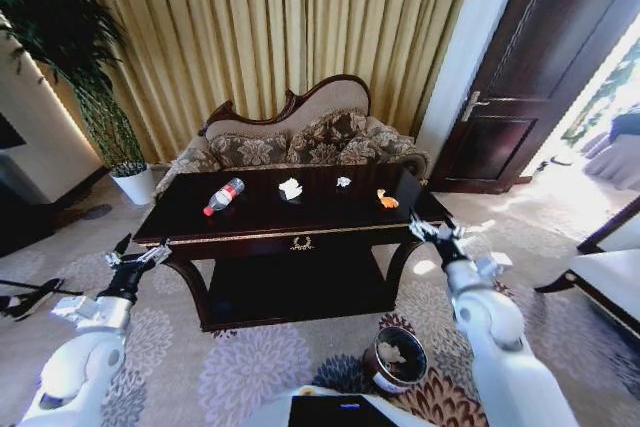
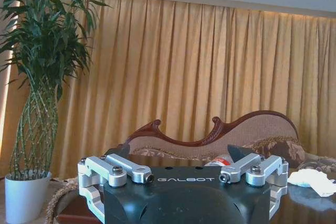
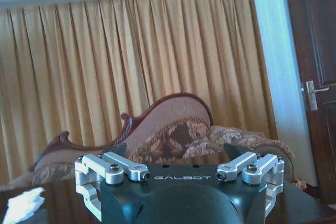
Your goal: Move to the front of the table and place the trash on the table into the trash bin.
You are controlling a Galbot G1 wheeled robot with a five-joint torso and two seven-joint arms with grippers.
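We stand before the table (image 1: 290,232), both arms raised at its front corners.

Nearest us, the trash bin (image 1: 394,359) sits on the carpet; the left gripper (image 1: 143,250) and right gripper (image 1: 436,229) hang spread, holding nothing; beyond, the bottle (image 1: 223,196), crumpled paper (image 1: 290,188) and orange wrapper (image 1: 387,199) lie on the tabletop.

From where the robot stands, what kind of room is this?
Probably a hotel-style lounge or sitting room: an ornate carved sofa, full-height gold curtains, and a glossy dark table on patterned carpet.
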